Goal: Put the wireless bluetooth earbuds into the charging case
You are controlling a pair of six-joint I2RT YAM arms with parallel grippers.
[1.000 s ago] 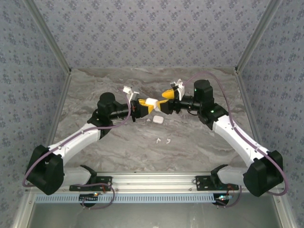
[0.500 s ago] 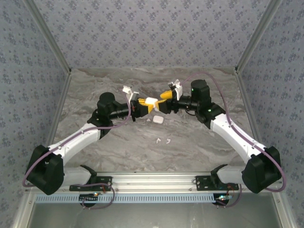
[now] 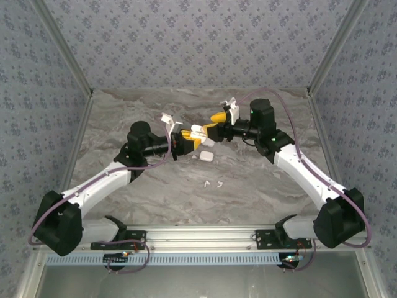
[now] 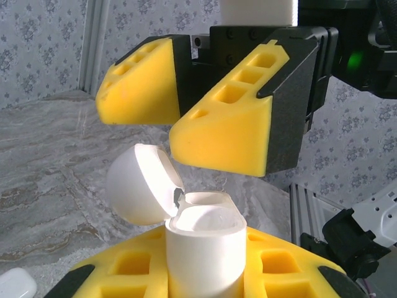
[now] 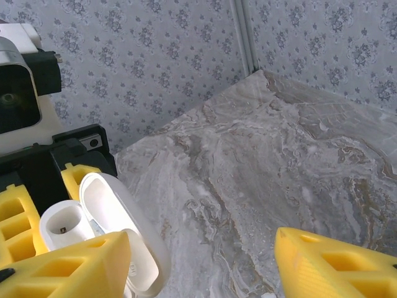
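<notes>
Held up over mid-table in the left gripper (image 3: 193, 138): white charging case (image 3: 197, 132), jaws pinched narrow on its lower body, lid flipped open. From the left wrist, charging case (image 4: 201, 248) upright between the yellow fingers (image 4: 118, 279), lid (image 4: 139, 183) hanging back to the left off the rim hinge. Can't tell whether anything sits in the sockets.

Facing it from the opposite side: right gripper (image 3: 213, 124), jaws spread wide, nothing between them. In the left wrist view, right gripper (image 4: 170, 118) just above and behind the case mouth, apart from it. From the right wrist, own yellow fingers (image 5: 68, 267) split toward the two bottom corners. Open charging case (image 5: 105, 230) at lower left, just beside the left-hand finger. Bare marbled table (image 5: 279, 155) beyond.

On the table (image 3: 155, 192) just below the two grippers: second case (image 3: 206, 157), white, lying flat, looks closed. Nearer the arm bases: two small white earbuds (image 3: 205, 184), loose on the table, near each other, well apart from both grippers, outside any case. Too small to tell which way up.
</notes>
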